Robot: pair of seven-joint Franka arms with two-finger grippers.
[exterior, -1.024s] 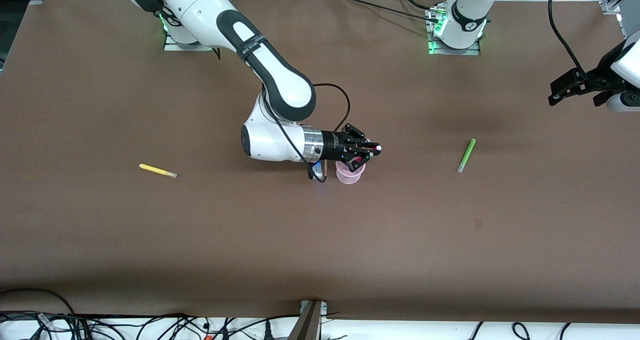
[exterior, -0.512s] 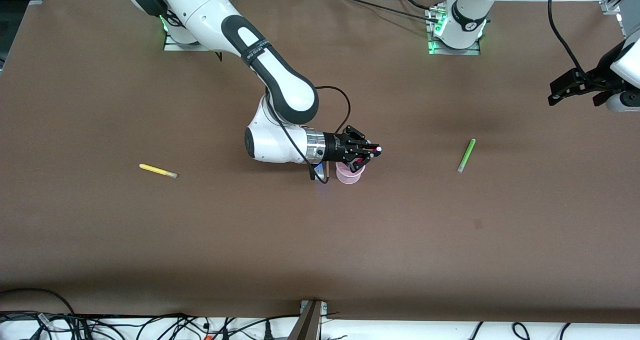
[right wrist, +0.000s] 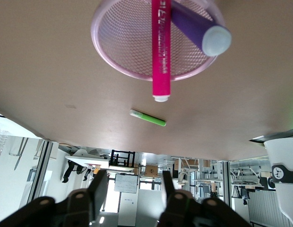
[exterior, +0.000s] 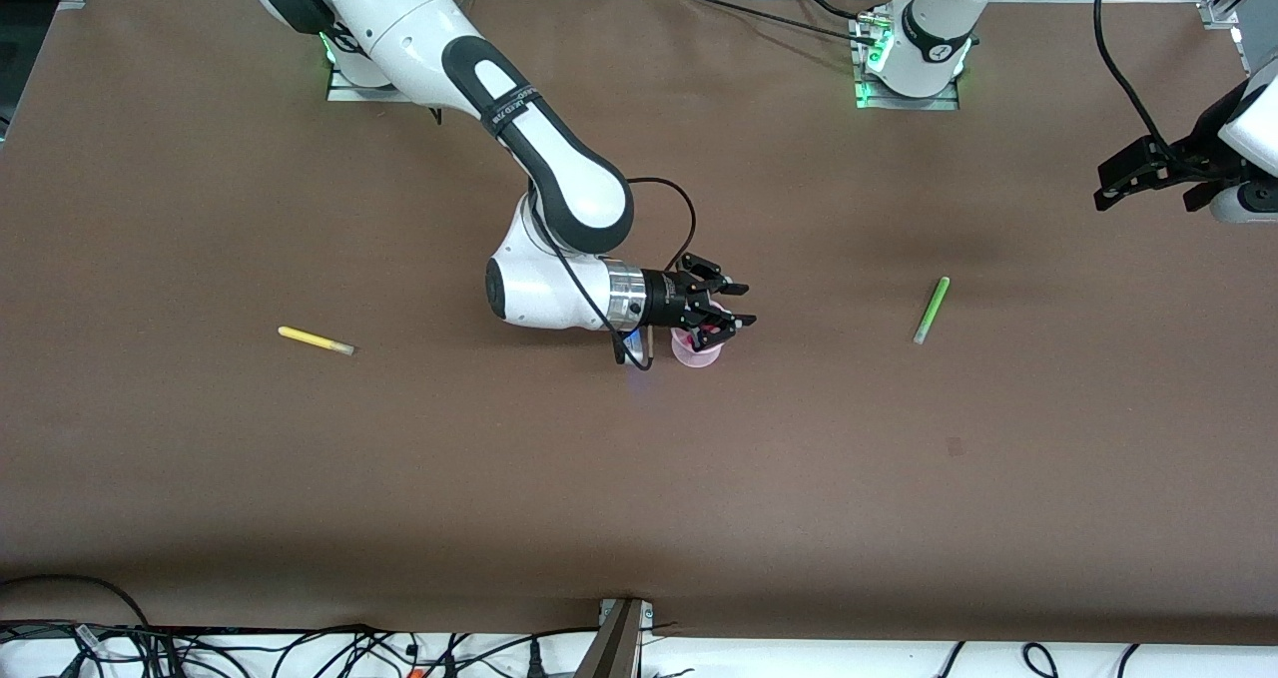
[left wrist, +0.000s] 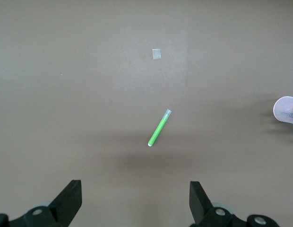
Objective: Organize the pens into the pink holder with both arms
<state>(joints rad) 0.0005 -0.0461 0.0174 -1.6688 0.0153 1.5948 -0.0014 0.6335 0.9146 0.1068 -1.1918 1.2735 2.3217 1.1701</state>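
Letting go just now, your right gripper has its jaws released over the holder; the pink pen has dropped in beside the purple pen. Your left gripper waits with jaws wide above the green pen; the yellow pen lies on the counter.

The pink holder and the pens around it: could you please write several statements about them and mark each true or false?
1. The translucent pale-pink round holder contains a magenta-pink marker pen and a purple marker pen. True.
2. The right gripper is shut on the magenta-pink pen. False: its fingers are open and the pen stands free in the holder.
3. The light green marker pen lies on the brown table toward the left arm's end. True.
4. The yellow marker pen is in the holder. False: it lies on the table toward the right arm's end.
5. The left gripper holds the green pen. False: it is open, above it.
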